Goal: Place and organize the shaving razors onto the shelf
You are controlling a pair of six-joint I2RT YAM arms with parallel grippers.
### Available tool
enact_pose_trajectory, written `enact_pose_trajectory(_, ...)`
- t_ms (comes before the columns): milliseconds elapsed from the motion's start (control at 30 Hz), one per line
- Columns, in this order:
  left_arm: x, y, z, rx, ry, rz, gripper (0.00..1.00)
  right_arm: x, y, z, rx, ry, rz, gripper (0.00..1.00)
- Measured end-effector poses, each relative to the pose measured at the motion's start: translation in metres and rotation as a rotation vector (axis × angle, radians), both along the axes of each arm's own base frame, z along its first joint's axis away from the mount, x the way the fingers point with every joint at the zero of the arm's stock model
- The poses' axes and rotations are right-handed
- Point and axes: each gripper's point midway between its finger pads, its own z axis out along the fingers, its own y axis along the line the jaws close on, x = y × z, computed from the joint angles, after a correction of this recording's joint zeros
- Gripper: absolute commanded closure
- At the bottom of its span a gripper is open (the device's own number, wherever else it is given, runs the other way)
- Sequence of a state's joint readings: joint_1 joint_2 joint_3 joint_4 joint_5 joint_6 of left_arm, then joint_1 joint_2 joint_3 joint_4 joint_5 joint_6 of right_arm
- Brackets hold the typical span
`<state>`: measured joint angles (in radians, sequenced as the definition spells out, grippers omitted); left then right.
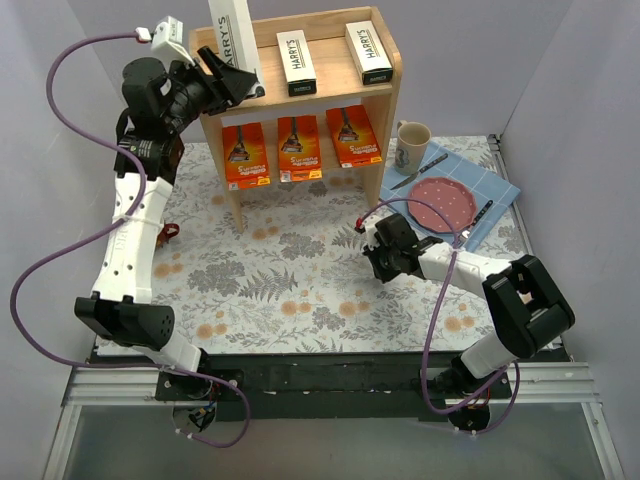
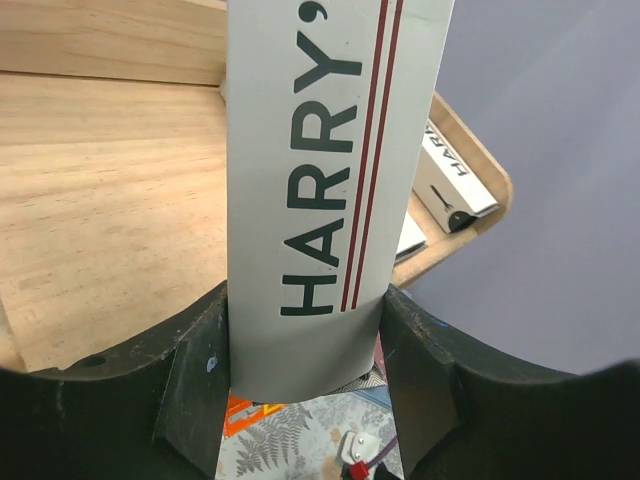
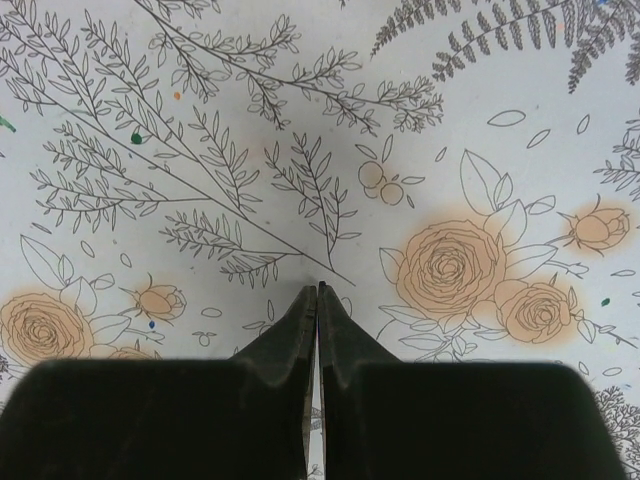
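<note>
The wooden shelf (image 1: 390,95) stands at the back of the table. Three orange razor packs (image 1: 299,146) lean side by side on its lower tier. Two white HARRY'S boxes (image 1: 296,62) (image 1: 367,51) lie on the top tier. My left gripper (image 1: 238,85) is shut on the third HARRY'S box (image 2: 330,170), holding it by its lower end, upright over the left part of the top tier (image 2: 100,200). My right gripper (image 3: 317,290) is shut and empty, low over the floral cloth, right of centre in the top view (image 1: 385,262).
A blue placemat (image 1: 495,185) at the right holds a pink plate (image 1: 443,203), a knife (image 1: 418,172), another utensil (image 1: 476,222) and a mug (image 1: 411,145). A floral tablecloth (image 1: 290,280) covers the table. Grey walls close in on both sides.
</note>
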<state>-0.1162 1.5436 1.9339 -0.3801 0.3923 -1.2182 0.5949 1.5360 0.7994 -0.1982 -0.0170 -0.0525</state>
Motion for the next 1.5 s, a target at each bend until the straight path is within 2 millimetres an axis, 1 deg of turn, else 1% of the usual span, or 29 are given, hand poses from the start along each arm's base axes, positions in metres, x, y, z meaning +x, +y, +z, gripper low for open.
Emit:
enact_pose_trajectory(67, 0.007, -0.005, -0.004, 0.012, 0.01, 0.03, 0.48, -0.002, -0.002, 0.0, 0.0, 0.001, -0.003, 0.91)
enact_pose_trajectory(100, 0.011, -0.003, -0.006, 0.015, 0.014, 0.051, 0.47, -0.002, -0.003, 0.001, 0.001, -0.001, -0.005, 0.91)
enact_pose_trajectory(167, 0.02, 0.006, -0.01, 0.022, 0.027, 0.113, 0.45, -0.001, -0.005, 0.003, 0.006, -0.01, -0.012, 0.91)
enact_pose_trajectory(200, 0.022, 0.009, -0.01, 0.019, 0.032, 0.127, 0.41, 0.0, -0.006, 0.004, 0.01, -0.016, -0.015, 0.91)
enact_pose_trajectory(367, 0.023, 0.012, -0.003, 0.018, 0.016, 0.157, 0.34, -0.002, -0.014, 0.007, 0.02, -0.025, -0.034, 0.91)
enact_pose_trajectory(500, 0.022, 0.011, -0.001, 0.017, 0.009, 0.156, 0.32, -0.004, -0.011, 0.008, 0.042, -0.014, -0.033, 0.89)
enact_pose_trajectory(567, 0.021, 0.011, 0.001, 0.015, 0.004, 0.155, 0.32, -0.003, -0.006, 0.014, 0.063, -0.006, -0.026, 0.88)
enact_pose_trajectory(667, 0.02, 0.011, 0.009, 0.011, -0.014, 0.155, 0.31, 0.011, 0.008, 0.038, 0.109, -0.033, -0.013, 0.87)
enact_pose_trajectory(700, 0.02, 0.011, 0.013, 0.009, -0.025, 0.155, 0.31, 0.019, 0.016, 0.052, 0.136, -0.054, -0.003, 0.86)
enact_pose_trajectory(733, 0.019, 0.011, 0.019, 0.007, -0.041, 0.156, 0.31, 0.03, 0.026, 0.071, 0.17, -0.086, 0.009, 0.83)
enact_pose_trajectory(767, 0.018, 0.012, 0.026, 0.006, -0.065, 0.156, 0.3, 0.042, 0.038, 0.094, 0.21, -0.124, 0.024, 0.81)
enact_pose_trajectory(800, 0.016, 0.012, 0.033, 0.006, -0.084, 0.156, 0.29, 0.055, 0.05, 0.121, 0.259, -0.171, 0.043, 0.78)
enact_pose_trajectory(833, 0.014, 0.012, 0.041, 0.008, -0.111, 0.155, 0.28, 0.066, 0.063, 0.151, 0.313, -0.224, 0.068, 0.73)
enact_pose_trajectory(900, 0.008, 0.012, 0.059, 0.023, -0.184, 0.147, 0.28, 0.082, 0.085, 0.214, 0.42, -0.336, 0.124, 0.66)
enact_pose_trajectory(933, 0.005, 0.012, 0.069, 0.032, -0.225, 0.141, 0.29, 0.087, 0.094, 0.244, 0.47, -0.394, 0.151, 0.59)
enact_pose_trajectory(1000, -0.003, 0.013, 0.081, 0.056, -0.287, 0.141, 0.31, 0.091, 0.11, 0.305, 0.566, -0.507, 0.212, 0.53)
enact_pose_trajectory(1033, -0.007, 0.015, 0.085, 0.067, -0.31, 0.145, 0.31, 0.09, 0.118, 0.332, 0.607, -0.559, 0.242, 0.49)
enact_pose_trajectory(1067, -0.011, 0.017, 0.087, 0.079, -0.325, 0.157, 0.32, 0.089, 0.124, 0.351, 0.636, -0.601, 0.27, 0.47)
enact_pose_trajectory(1100, -0.016, 0.02, 0.087, 0.096, -0.338, 0.171, 0.33, 0.085, 0.131, 0.375, 0.669, -0.646, 0.304, 0.45)
enact_pose_trajectory(1167, -0.025, 0.029, 0.086, 0.127, -0.359, 0.21, 0.35, 0.079, 0.148, 0.411, 0.724, -0.73, 0.37, 0.4)
enact_pose_trajectory(1233, -0.033, 0.04, 0.078, 0.158, -0.364, 0.262, 0.33, 0.074, 0.164, 0.434, 0.756, -0.797, 0.42, 0.38)
enact_pose_trajectory(1300, -0.04, 0.049, 0.066, 0.188, -0.354, 0.305, 0.32, 0.072, 0.182, 0.451, 0.778, -0.854, 0.463, 0.37)
enact_pose_trajectory(1333, -0.042, 0.052, 0.059, 0.201, -0.346, 0.319, 0.32, 0.072, 0.192, 0.456, 0.784, -0.874, 0.479, 0.37)
enact_pose_trajectory(1400, -0.045, 0.06, 0.045, 0.219, -0.324, 0.351, 0.31, 0.072, 0.213, 0.461, 0.793, -0.903, 0.509, 0.36)
enact_pose_trajectory(1467, -0.042, 0.068, 0.029, 0.231, -0.287, 0.383, 0.31, 0.072, 0.232, 0.457, 0.79, -0.913, 0.53, 0.35)
enact_pose_trajectory(1500, -0.041, 0.072, 0.024, 0.235, -0.272, 0.395, 0.3, 0.073, 0.241, 0.452, 0.782, -0.913, 0.535, 0.34)
